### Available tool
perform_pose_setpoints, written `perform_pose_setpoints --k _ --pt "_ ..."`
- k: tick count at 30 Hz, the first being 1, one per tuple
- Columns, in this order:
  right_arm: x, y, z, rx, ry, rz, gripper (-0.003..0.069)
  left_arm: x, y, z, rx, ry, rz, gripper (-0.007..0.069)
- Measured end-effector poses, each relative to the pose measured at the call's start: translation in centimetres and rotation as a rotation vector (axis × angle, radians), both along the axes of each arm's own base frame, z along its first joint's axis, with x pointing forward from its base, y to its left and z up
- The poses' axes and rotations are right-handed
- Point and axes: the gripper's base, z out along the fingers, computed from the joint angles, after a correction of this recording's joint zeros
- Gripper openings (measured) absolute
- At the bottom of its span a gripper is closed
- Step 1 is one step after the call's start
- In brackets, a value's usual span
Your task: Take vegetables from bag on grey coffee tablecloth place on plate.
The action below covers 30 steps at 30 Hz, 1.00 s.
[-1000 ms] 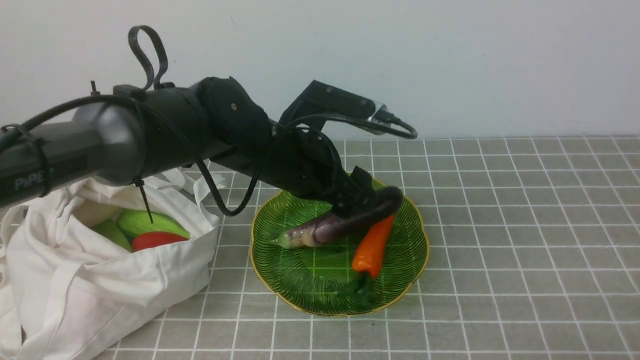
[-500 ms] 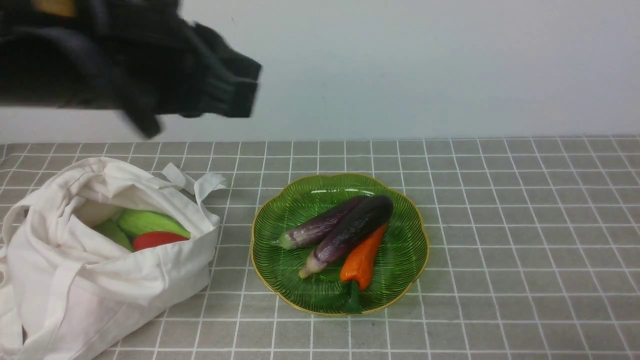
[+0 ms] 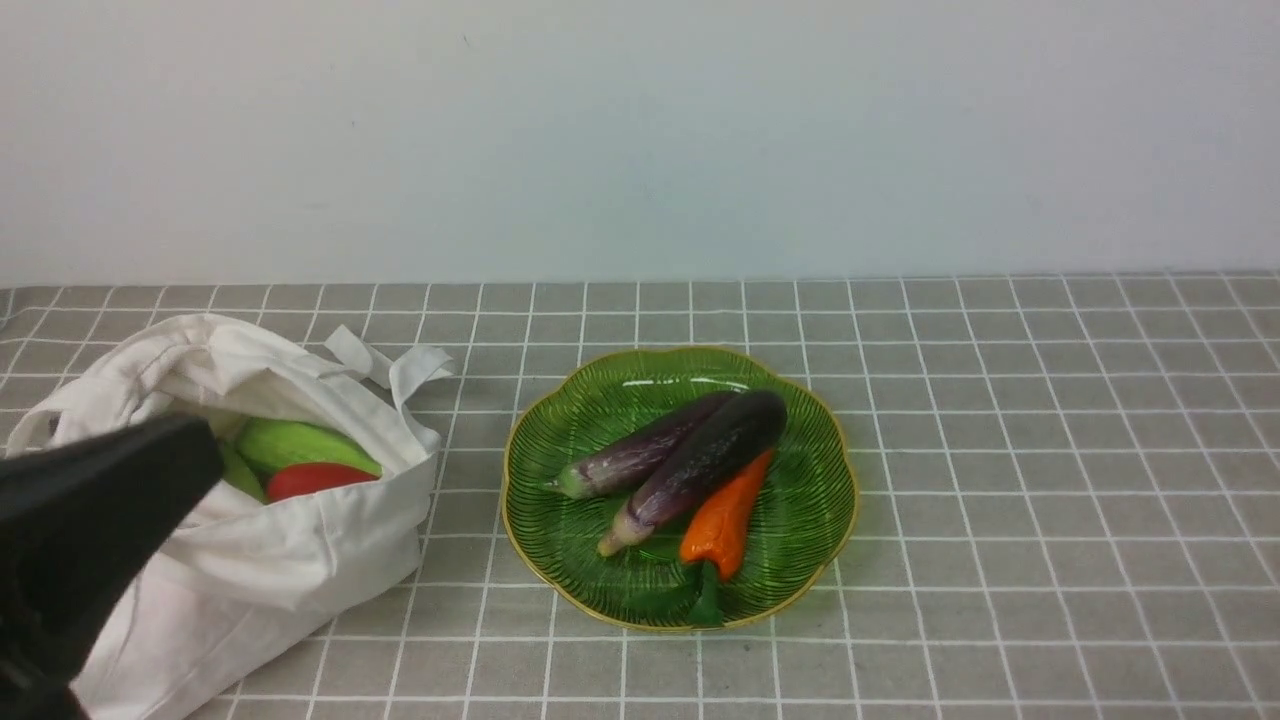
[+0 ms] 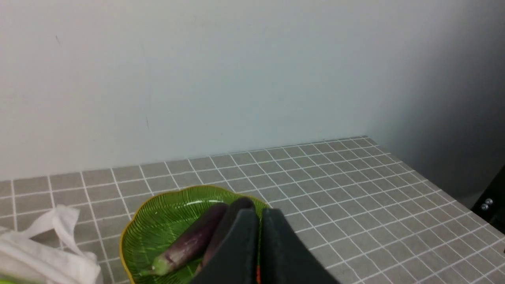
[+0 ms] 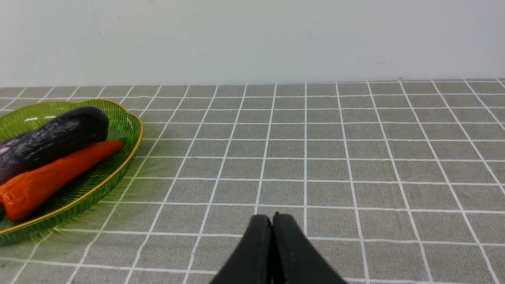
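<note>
The green plate (image 3: 800, 500) sits mid-table on the grey tablecloth (image 3: 1000, 480). On it lie a dark purple eggplant (image 3: 710, 455), a paler eggplant (image 3: 630, 455) and an orange-red pepper (image 3: 725, 515). The white bag (image 3: 250, 560) lies at the left, holding a pale green vegetable (image 3: 300, 445) and a red one (image 3: 310, 480). My left gripper (image 3: 200, 460) is shut and empty, in front of the bag; in the left wrist view (image 4: 258, 213) it hides part of the plate (image 4: 158, 221). My right gripper (image 5: 272, 217) is shut and empty, low over the cloth to the right of the plate (image 5: 130, 134).
A plain white wall runs along the back of the table. The bag's loose handles (image 3: 390, 365) lie on the cloth between the bag and the plate. A dark piece of equipment (image 4: 489, 205) stands off the table's right side.
My left gripper let go of the dark eggplant, which now lies on the plate. The arm rose away to the upper left, then moved in front of the bag.
</note>
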Motion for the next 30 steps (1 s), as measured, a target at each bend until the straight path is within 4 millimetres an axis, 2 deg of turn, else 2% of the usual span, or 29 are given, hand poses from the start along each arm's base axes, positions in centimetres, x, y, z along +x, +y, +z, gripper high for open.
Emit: perform_pose_setpoints --k 2,6,12,18,23,24,27,28,29,30 --pt "0.0 0.0 0.0 0.0 0.0 0.0 -0.0015 -0.5 0.2 -0.6 0.0 0.0 -0.004 -0.0005" --pt "0.0 0.0 0.0 0.0 0.0 0.0 -0.0015 -1.0 0.4 -0.5 0.014 -0.024 -0.009 -0.0005" --pt "0.0 0.0 0.0 0.0 0.0 0.0 -0.0015 -1.0 0.7 -0.5 0.18 -0.136 -0.006 -0.0005" --pt "0.0 0.0 0.0 0.0 0.0 0.0 -0.0015 -0.9 0.7 -1.1 0.227 -0.14 -0.006 -0.0005" --pt "0.0 0.0 0.0 0.0 0.0 0.0 -0.0015 -0.4 1.1 -4.5 0.286 -0.124 0.057 -0.0005" --pt "0.0 0.0 0.0 0.0 0.0 0.0 -0.0015 -0.3 1.5 -6.4 0.282 -0.1 0.096 -0.0005" --pt "0.0 0.0 0.0 0.0 0.0 0.0 -0.0015 -0.4 2.1 -8.5 0.253 -0.072 0.174 -0.0005" --pt "0.0 0.0 0.0 0.0 0.0 0.0 -0.0015 -0.6 2.7 -10.4 0.23 -0.044 0.245 -0.0005" --pt "0.0 0.0 0.0 0.0 0.0 0.0 -0.0015 -0.7 2.8 -10.8 0.225 -0.043 0.261 -0.0005" --pt "0.0 0.0 0.0 0.0 0.0 0.0 -0.0015 -1.0 3.2 -12.0 0.215 -0.028 0.311 -0.0005"
